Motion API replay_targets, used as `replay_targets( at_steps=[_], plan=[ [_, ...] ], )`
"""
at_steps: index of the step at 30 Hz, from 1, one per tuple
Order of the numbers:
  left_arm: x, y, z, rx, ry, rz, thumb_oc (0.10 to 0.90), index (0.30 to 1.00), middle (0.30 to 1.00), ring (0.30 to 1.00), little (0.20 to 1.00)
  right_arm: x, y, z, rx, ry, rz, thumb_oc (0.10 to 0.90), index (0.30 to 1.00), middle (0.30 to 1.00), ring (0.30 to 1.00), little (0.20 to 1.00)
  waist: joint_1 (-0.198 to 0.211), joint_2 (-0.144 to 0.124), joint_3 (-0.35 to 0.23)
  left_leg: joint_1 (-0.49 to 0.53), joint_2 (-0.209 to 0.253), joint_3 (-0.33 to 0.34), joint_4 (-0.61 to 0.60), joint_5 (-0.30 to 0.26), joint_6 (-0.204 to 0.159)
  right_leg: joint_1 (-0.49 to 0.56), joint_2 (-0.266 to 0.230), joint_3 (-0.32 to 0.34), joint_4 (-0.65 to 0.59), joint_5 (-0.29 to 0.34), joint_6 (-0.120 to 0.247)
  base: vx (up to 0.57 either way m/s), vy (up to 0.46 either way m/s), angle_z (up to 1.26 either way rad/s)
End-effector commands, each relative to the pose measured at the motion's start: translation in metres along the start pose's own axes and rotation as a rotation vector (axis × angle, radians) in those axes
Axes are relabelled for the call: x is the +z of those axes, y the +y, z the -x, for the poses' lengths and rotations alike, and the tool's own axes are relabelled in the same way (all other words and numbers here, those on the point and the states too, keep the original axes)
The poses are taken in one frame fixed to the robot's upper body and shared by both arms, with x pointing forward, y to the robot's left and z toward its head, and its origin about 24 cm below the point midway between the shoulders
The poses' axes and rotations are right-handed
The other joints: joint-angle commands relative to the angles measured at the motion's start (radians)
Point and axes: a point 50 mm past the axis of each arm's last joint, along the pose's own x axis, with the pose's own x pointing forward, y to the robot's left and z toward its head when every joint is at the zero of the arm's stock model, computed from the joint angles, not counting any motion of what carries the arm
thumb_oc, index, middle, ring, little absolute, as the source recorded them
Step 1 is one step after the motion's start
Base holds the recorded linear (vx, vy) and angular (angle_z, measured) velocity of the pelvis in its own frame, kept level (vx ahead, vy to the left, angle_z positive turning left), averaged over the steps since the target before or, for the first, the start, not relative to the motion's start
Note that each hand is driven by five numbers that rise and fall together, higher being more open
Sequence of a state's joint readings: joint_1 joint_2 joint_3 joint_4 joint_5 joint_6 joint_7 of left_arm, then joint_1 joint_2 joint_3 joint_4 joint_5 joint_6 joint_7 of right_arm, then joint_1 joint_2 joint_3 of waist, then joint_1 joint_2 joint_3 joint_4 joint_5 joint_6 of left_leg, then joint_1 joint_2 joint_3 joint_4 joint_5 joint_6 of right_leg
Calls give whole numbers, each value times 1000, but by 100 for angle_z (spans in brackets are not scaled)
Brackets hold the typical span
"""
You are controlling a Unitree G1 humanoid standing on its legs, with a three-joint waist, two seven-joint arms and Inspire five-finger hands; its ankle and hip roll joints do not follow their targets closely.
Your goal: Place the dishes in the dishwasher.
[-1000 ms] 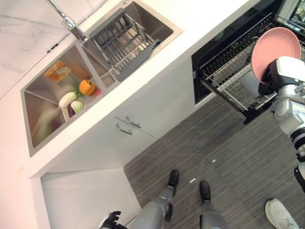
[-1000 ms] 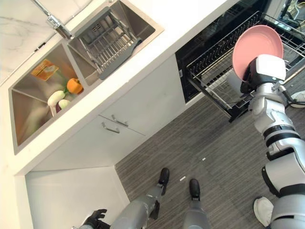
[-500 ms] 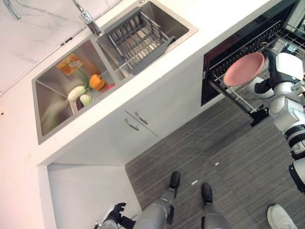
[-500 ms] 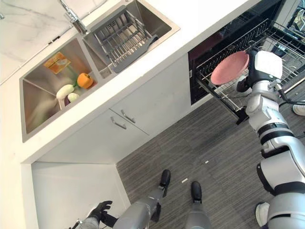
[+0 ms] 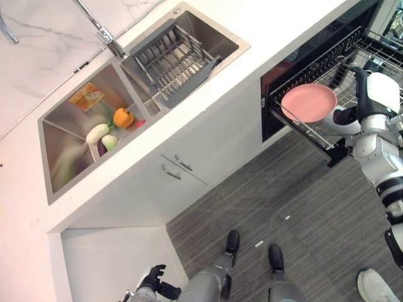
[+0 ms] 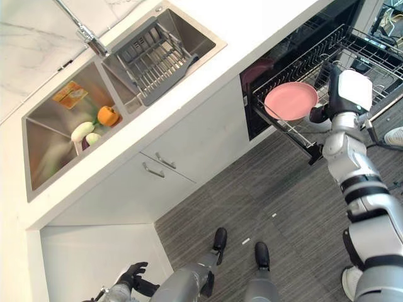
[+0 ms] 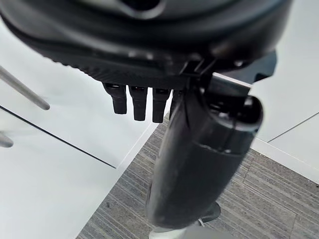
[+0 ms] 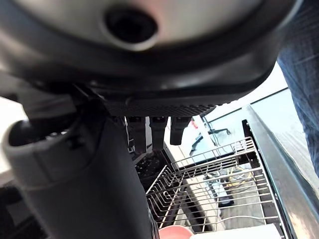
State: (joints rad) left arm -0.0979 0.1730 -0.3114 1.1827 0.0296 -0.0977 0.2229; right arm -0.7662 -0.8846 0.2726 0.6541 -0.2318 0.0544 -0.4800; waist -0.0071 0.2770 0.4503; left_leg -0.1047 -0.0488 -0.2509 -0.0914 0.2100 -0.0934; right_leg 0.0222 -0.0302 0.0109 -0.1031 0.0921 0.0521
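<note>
Right hand has let go of the pink plate lying flat at the rack's nine o'clock edge; released so, it could slip off.

Domestic kitchen. White countertop holds a stainless double-bowl sink with a chrome tap and a grey dish rack in one bowl. Below the countertop: white cabinet drawers, and beside them an open built-in dishwasher with its wire rack pulled out.

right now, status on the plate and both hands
Right hand open beside the pink plate, face up in the pulled-out dishwasher rack. Left hand low, idle, open. Nothing blocking the rack.
</note>
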Motion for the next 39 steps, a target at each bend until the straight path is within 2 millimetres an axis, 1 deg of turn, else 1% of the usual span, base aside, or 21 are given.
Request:
replay_targets(
  at_steps=[1,2,3,4,7,8,12,15,18,25,26,29,30,31,32,33,34,35,36,38,39],
  plan=[
    [-19,-4,4,23,88,-1,800,900,900,900,900,22,-25,1,-190,-119,-106,800,900,900,900,900,5,-67,-84,28,-14,3,4,-97,19,-61,-38,64,71,-95,34,0,0,0],
    [-18,-4,4,36,101,35,800,900,900,900,900,18,-26,16,-211,-118,-146,800,900,900,900,900,-12,-72,-84,32,-8,6,4,-101,21,-58,-37,67,73,-100,32,0,0,0],
    [-19,-3,4,37,102,29,800,900,900,900,900,15,-26,19,-211,-112,-145,800,900,900,900,900,-8,-74,-85,34,-8,5,4,-101,21,-56,-37,66,74,-101,32,36,-6,3],
    [-19,-3,4,51,116,51,800,900,900,900,900,5,-34,41,-280,-91,-195,800,900,900,900,900,-22,-80,-88,38,-5,6,4,-104,23,-53,-36,68,77,-104,29,-18,6,-7],
    [-24,-5,6,52,129,55,800,900,900,900,900,-9,-37,75,-278,-98,-147,800,900,900,900,900,-41,-85,-88,45,2,9,4,-99,22,-55,-34,74,91,-102,29,9,-2,-8],
    [-25,-6,6,48,135,46,800,900,900,900,900,-12,-35,85,-262,-97,-133,800,900,900,900,900,-44,-90,-93,55,4,11,5,-114,24,-47,-33,76,93,-118,26,55,-5,-15],
    [-31,-7,8,40,155,21,800,900,900,900,900,-22,-26,113,-182,-83,-99,800,900,900,900,900,-67,-92,-93,66,12,25,6,-122,24,-52,-26,100,106,-121,28,4,17,-20],
    [-35,-6,9,45,163,20,800,900,900,900,900,-34,-11,132,-103,-23,-126,800,900,900,900,900,-78,-90,-90,74,17,39,8,-127,27,-60,-18,126,115,-121,28,-20,28,-31],
    [-37,-3,10,54,164,18,800,900,900,900,900,-42,-2,145,-50,34,-138,800,900,900,900,900,-93,-77,-83,74,20,51,10,-126,26,-74,-13,143,124,-121,29,-27,28,-23],
    [-40,-3,11,58,164,17,800,900,900,900,900,-44,12,144,-6,60,-137,800,900,900,900,900,-107,-28,-65,61,13,62,9,-113,21,-98,-19,145,126,-115,29,-23,13,-9],
    [-41,-4,12,60,168,24,800,900,900,900,900,-42,13,139,-15,56,-133,800,900,900,900,900,-108,-12,-63,57,10,63,8,-110,19,-100,-23,144,121,-113,30,0,0,0],
    [-41,-5,12,61,170,26,800,900,900,900,900,-39,12,132,-33,42,-131,800,900,900,900,900,-108,2,-60,54,4,64,8,-106,19,-98,-27,139,115,-112,30,-2,1,-2],
    [-42,-6,12,55,170,18,800,900,900,900,900,-37,7,122,-54,15,-97,800,900,900,900,900,-103,12,-60,53,1,64,7,-104,17,-97,-30,136,112,-112,30,0,0,0],
    [-41,-6,12,54,169,21,800,900,900,900,900,-37,7,121,-56,13,-96,800,900,900,900,900,-106,14,-59,53,1,63,8,-104,17,-96,-30,135,111,-112,30,-3,-7,4],
    [-41,-8,12,44,161,13,800,900,900,900,900,-38,-4,105,-108,-6,-51,800,900,900,900,900,-98,25,-60,53,-3,63,6,-102,16,-92,-35,129,109,-113,30,-2,1,5],
    [-40,-9,12,43,159,15,800,900,900,900,900,-37,-4,104,-110,-8,-51,800,900,900,900,900,-100,26,-58,53,-3,62,6,-102,16,-92,-36,129,108,-112,30,-5,1,5],
    [-39,-10,12,30,149,16,800,900,900,900,900,-34,-14,89,-124,-45,-18,569,554,554,554,554,-92,32,-59,53,-6,63,6,-99,15,-92,-39,125,109,-111,31,-3,2,8],
    [-38,-10,12,28,148,20,800,900,900,900,900,-33,-14,87,-125,-49,-17,400,300,300,300,300,-96,35,-57,52,-6,62,6,-99,15,-92,-39,125,109,-112,31,-3,1,6],
    [-38,-10,12,28,148,20,800,900,900,900,900,-33,-14,87,-125,-49,-17,400,300,300,300,300,-96,35,-57,52,-6,62,6,-99,15,-92,-39,125,109,-112,31,-4,-2,5],
    [-38,-8,12,19,133,27,800,900,900,900,900,-24,-31,68,-110,-148,79,400,300,300,300,300,-88,43,-54,49,-9,60,5,-96,11,-95,-43,115,111,-111,32,-20,-8,9],
    [-36,-6,11,12,124,22,800,900,900,900,900,-27,-38,61,-104,-143,95,400,300,300,300,300,-87,46,-47,42,-15,53,6,-89,8,-104,-48,110,115,-106,31,-29,-7,17]
  ],
)
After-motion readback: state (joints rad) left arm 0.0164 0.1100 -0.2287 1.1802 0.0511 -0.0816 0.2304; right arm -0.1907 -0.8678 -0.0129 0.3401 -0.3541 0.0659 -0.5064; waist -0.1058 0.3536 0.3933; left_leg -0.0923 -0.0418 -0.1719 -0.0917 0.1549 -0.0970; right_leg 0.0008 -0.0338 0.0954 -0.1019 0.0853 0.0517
